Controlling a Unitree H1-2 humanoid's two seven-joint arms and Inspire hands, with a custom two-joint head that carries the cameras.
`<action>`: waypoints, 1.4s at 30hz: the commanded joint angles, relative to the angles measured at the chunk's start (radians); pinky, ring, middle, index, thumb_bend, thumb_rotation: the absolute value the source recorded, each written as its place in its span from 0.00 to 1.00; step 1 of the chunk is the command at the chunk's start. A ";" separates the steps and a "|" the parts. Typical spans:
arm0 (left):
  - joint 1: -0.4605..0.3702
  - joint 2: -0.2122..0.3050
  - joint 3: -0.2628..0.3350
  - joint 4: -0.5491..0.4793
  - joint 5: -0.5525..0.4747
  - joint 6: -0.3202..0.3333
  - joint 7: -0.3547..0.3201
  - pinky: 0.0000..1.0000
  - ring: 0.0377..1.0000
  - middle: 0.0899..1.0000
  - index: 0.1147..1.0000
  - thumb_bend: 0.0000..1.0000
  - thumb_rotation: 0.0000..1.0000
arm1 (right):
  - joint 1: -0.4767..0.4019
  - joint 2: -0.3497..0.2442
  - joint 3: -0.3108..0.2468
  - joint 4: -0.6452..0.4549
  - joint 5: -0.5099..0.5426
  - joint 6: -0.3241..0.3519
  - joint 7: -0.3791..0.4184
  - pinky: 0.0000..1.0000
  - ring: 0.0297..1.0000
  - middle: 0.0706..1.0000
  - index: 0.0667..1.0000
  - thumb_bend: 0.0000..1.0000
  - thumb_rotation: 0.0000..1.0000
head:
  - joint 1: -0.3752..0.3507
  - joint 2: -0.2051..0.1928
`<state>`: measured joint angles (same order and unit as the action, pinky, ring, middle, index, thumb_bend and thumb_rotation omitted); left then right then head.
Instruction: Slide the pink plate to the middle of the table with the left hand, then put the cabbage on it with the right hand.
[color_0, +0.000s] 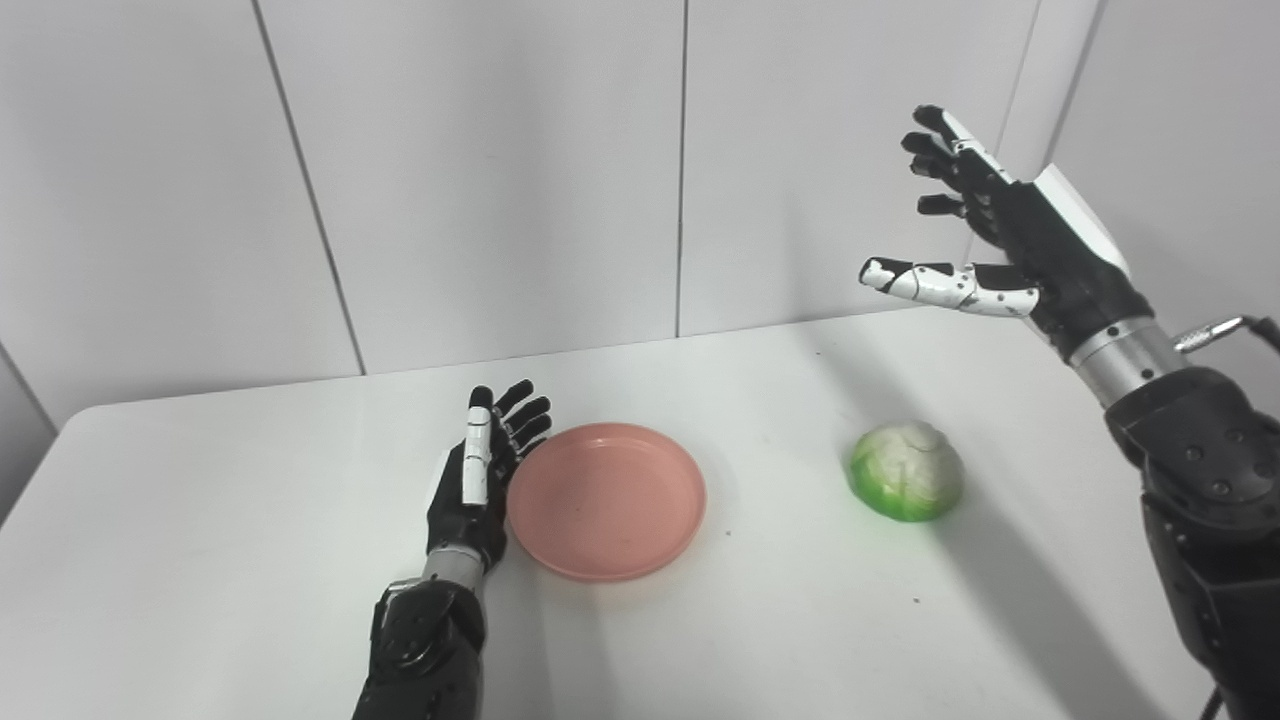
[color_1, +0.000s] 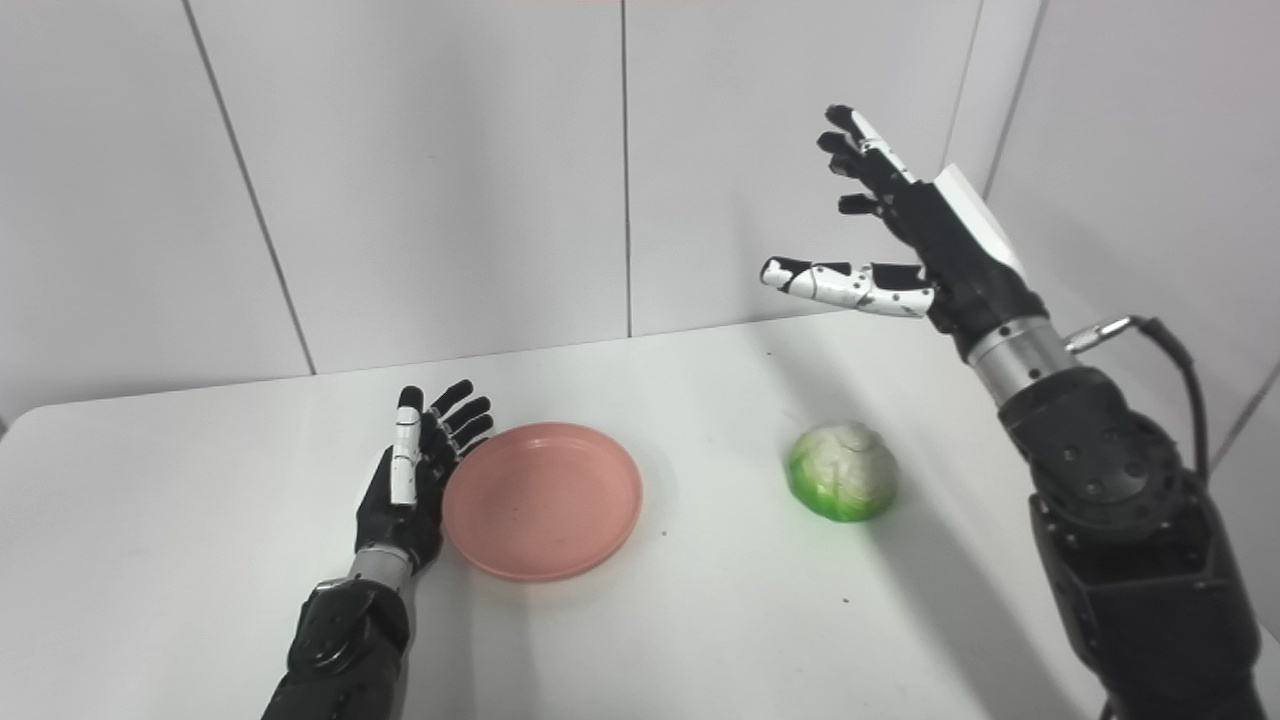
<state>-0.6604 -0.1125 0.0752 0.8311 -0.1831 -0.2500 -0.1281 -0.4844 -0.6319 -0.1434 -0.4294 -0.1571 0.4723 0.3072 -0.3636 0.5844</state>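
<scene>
The left robot hand lies low on the table, fingers spread and holding nothing, its inner edge against the left rim of the pink plate. The plate sits empty, roughly mid-table. If any sliding remains, a flat sideways push with the hand's edge low on the rim would likely serve best, so the plate does not tip. To the right, well apart from the plate, the cabbage rests on bare table. The right robot hand hangs high above it, fingers apart and empty. Open surface lies between plate and cabbage; the table extends well to the right of the cabbage.
</scene>
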 joint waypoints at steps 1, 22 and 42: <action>-0.025 -0.002 0.001 0.001 -0.002 -0.046 -0.005 0.80 0.81 0.77 0.75 0.71 1.00 | -0.019 -0.031 -0.021 0.000 -0.054 -0.002 0.068 0.78 0.87 0.90 0.94 0.71 0.48 | -0.014 -0.002; -0.042 0.071 -0.002 0.074 -0.013 -0.138 -0.088 1.00 0.99 0.95 0.91 0.75 1.00 | -0.012 -0.069 0.125 0.158 -0.535 -0.009 0.466 0.84 0.98 0.98 0.93 0.95 0.37 | -0.132 -0.012; -0.036 0.077 -0.007 0.075 -0.002 -0.154 -0.087 1.00 1.00 0.96 0.92 0.76 1.00 | -0.030 -0.086 0.367 0.415 -0.642 -0.164 0.253 1.00 0.93 0.91 0.91 1.00 0.43 | -0.140 -0.011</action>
<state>-0.6892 -0.0440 0.0695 0.9157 -0.1835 -0.3741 -0.1938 -0.4703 -0.6928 0.2282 -0.0165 -0.7847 0.3472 0.5979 -0.5047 0.5737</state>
